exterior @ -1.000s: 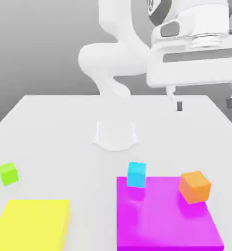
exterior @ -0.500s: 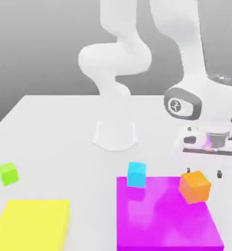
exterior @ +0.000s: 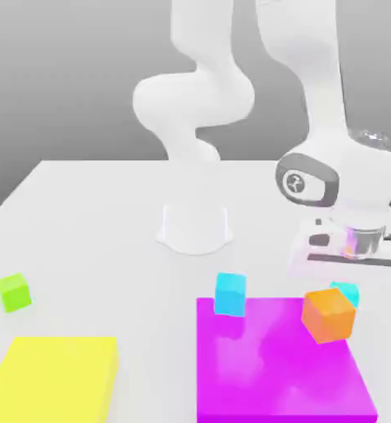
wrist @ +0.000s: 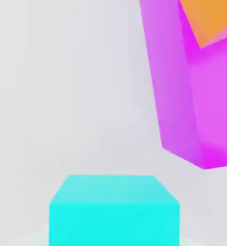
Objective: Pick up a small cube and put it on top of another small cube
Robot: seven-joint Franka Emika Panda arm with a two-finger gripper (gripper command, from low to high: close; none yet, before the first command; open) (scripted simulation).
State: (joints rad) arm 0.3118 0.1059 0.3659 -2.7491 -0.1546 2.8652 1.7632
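One teal cube (wrist: pixel 114 209) just below your gripper | rigid, light, slick: pinch flat opposite sides | fingers: cannot tell.

teal cube (exterior: pixel 345 292) mostly hidden behind orange cube (exterior: pixel 328 315) | magenta block (exterior: pixel 277 363) cut by frame bottom | yellow block (exterior: pixel 55 378) likewise

Glossy white arm (exterior: pixel 231 91) all the way up, rounded bulging joints, a dark grey ring with a small logo on the wrist (exterior: pixel 302 182), round white base (exterior: pixel 195 227)
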